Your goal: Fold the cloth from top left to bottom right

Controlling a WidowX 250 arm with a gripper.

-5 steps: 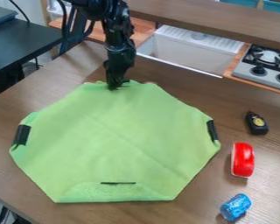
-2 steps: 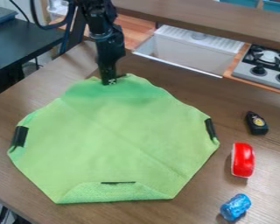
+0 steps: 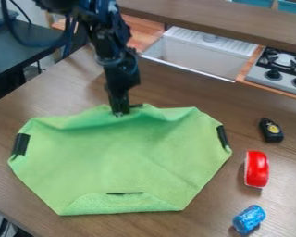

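Note:
The black gripper (image 3: 120, 112) hangs down at the cloth's far edge, left of the view's middle, pinching the fabric there. The green cloth (image 3: 122, 162) lies on the wooden table, its far edge raised and bunched around the gripper. Dark patches mark its left and right corners, and a thin black strip shows on the folded flap at its near edge. A short dark piece sticks out just right of the gripper tip. The tips are partly hidden in the fabric.
Right of the cloth are a small black object (image 3: 271, 130), a red and white object (image 3: 256, 169) and a blue cylinder (image 3: 249, 219). A white sink (image 3: 206, 53) and a stove (image 3: 280, 71) stand behind the table (image 3: 194, 95).
The gripper has moved up and toward the near side, drawing the cloth's far edge with it. That edge has bunched up and bare table shows behind it.

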